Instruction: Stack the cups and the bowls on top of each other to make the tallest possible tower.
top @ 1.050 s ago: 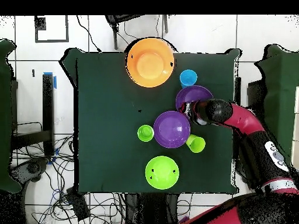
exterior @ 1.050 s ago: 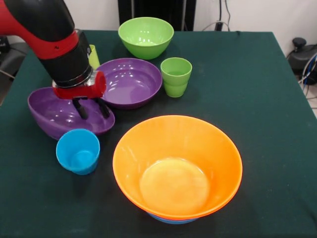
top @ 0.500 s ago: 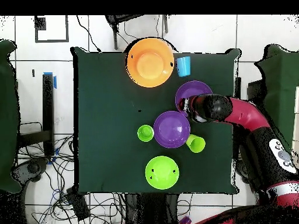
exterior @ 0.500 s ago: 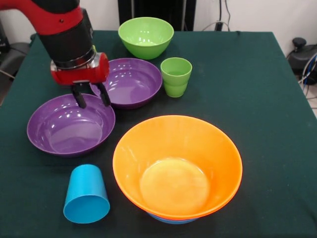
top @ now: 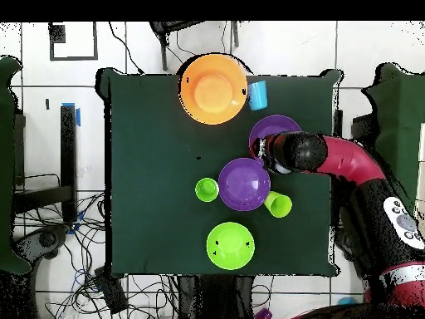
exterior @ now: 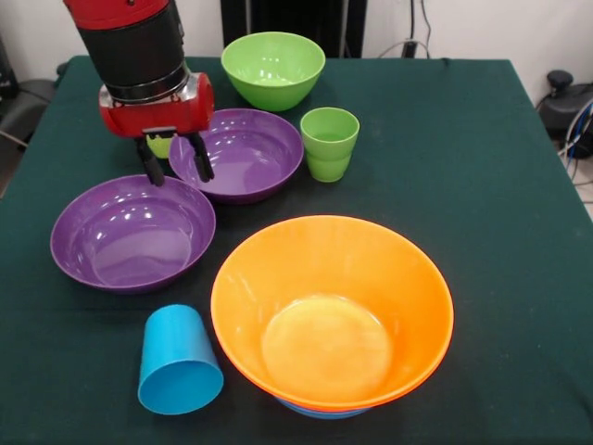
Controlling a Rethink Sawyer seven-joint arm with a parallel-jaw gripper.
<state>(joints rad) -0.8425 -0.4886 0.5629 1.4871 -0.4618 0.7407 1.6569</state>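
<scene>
Over the far left of the table my gripper hangs open and empty between the two purple bowls, so I should drop gently onto one rim, then lift it toward the tower at the near edge.

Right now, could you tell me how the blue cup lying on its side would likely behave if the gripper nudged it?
The blue cup lies on its side beside the orange bowl, so a nudge would probably roll it. Being tapered, it would likely curve rather than run straight. Its glossy plastic looks light and perhaps slippery for the open gripper.
</scene>
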